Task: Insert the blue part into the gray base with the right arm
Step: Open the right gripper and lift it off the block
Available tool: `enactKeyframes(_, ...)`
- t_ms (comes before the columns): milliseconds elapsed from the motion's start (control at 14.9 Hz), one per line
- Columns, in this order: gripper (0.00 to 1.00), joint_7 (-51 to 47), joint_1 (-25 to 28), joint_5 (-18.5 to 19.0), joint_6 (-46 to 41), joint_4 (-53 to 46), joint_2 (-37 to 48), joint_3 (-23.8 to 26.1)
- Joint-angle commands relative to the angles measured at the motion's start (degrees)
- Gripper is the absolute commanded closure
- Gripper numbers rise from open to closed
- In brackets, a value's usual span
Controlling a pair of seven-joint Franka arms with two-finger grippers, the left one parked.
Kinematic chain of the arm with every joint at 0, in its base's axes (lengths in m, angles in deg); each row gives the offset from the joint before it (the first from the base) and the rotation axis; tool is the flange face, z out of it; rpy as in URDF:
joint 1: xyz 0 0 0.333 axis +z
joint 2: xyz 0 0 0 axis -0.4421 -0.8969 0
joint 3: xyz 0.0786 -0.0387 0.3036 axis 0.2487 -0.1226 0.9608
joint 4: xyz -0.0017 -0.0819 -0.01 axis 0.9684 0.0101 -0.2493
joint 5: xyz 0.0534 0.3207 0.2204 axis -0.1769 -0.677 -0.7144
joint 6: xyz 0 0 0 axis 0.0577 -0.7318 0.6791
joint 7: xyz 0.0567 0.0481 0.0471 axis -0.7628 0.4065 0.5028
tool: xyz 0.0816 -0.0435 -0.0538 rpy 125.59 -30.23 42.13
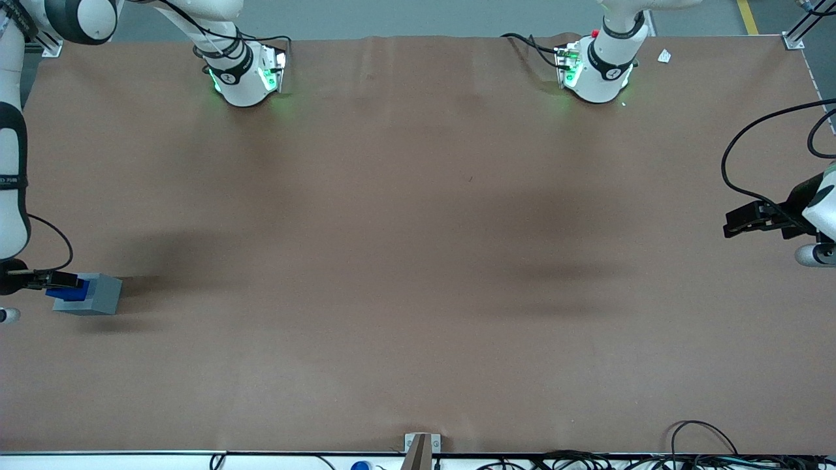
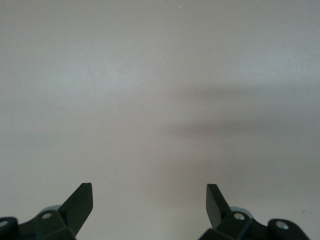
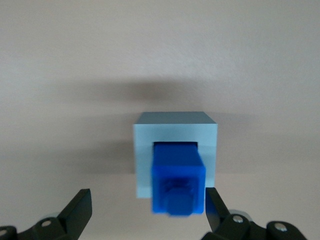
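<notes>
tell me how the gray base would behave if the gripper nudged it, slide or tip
The gray base is boxy and sits flat on the table, so it would probably slide, not tip or roll. It looks like rigid plastic, likely light, so a small nudge may shift it. The blue part sits in its recess and would likely travel along. The gripper is open, its fingers apart either side of the blue part.

The right arm's gripper (image 1: 65, 282) sits at the blue part (image 1: 68, 291) touching the gray base (image 1: 98, 295).

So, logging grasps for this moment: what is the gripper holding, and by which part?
Nothing: the gripper hangs open around the blue part seated in the gray base.
</notes>
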Motion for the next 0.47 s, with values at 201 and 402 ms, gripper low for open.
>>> enactKeyframes(201, 0.00, -1.38, 2.77, -0.89, -11.50, 1.59, 13.05, 0.28)
enactKeyframes(402, 0.00, -8.05, 5.49, -0.72, -15.37, 1.59, 15.96, 0.28)
